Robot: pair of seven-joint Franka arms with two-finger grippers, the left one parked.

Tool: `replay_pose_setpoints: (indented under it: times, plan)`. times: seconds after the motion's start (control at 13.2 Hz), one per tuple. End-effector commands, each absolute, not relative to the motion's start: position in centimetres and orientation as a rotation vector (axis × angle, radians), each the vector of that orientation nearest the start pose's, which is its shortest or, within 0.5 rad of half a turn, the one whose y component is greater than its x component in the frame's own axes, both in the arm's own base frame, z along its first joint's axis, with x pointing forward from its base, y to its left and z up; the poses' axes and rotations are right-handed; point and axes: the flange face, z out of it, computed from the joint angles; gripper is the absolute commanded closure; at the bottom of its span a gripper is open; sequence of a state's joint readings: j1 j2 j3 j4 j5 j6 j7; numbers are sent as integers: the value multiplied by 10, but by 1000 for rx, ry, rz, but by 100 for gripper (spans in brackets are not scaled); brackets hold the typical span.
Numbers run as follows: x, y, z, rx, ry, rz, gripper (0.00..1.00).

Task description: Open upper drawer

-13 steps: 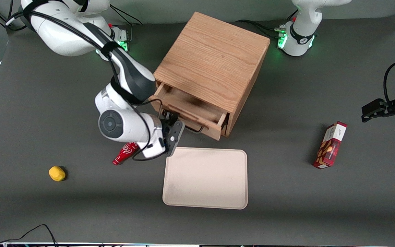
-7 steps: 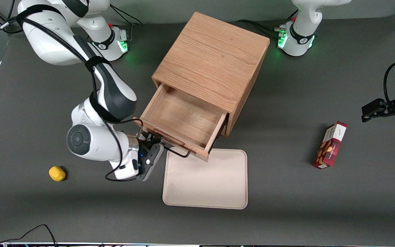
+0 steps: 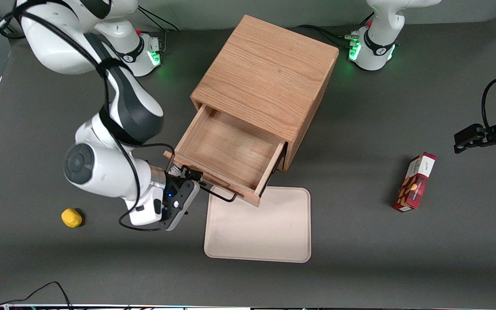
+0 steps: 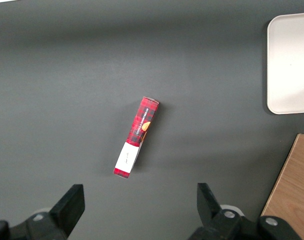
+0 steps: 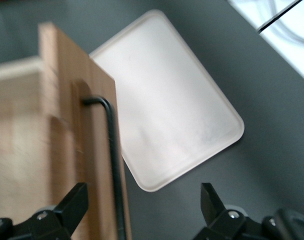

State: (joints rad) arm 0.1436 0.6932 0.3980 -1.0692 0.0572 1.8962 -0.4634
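Observation:
The wooden cabinet (image 3: 265,77) stands mid-table. Its upper drawer (image 3: 230,148) is pulled far out and its shallow plain-wood interior shows empty. The drawer front carries a thin black wire handle (image 3: 218,194), also seen in the right wrist view (image 5: 113,165). My right gripper (image 3: 189,175) is at the handle's end toward the working arm's end of the table. In the right wrist view the gripper (image 5: 143,200) is open, fingers wide apart, with the handle bar between them and touching neither. The lower drawer is hidden under the upper one.
A beige tray (image 3: 258,224) lies on the table just nearer the front camera than the drawer front, partly under it; it shows in the right wrist view (image 5: 167,100). A yellow object (image 3: 71,217) lies toward the working arm's end. A red box (image 3: 416,181) lies toward the parked arm's end.
The upper drawer has slid from slightly open to far out. My gripper moved with the handle toward the front camera, then shifted a little toward the working arm's end.

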Motion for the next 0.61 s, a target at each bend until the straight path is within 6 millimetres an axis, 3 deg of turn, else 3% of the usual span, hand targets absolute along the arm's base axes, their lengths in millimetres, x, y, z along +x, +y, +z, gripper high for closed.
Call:
replay_pose_setpoints:
  times: [0.0, 0.08, 0.23, 0.38, 0.53]
  plan:
    - [665, 288, 523, -2627, -1156, -217, 0]
    - [664, 269, 535, -2653, -1135, -221, 0]
    - [646, 253, 564, -2711, -1130, -217, 0]
    - [630, 203, 590, -2832, -1058, -215, 0]
    - [613, 160, 597, -2977, -1040, -183, 0]
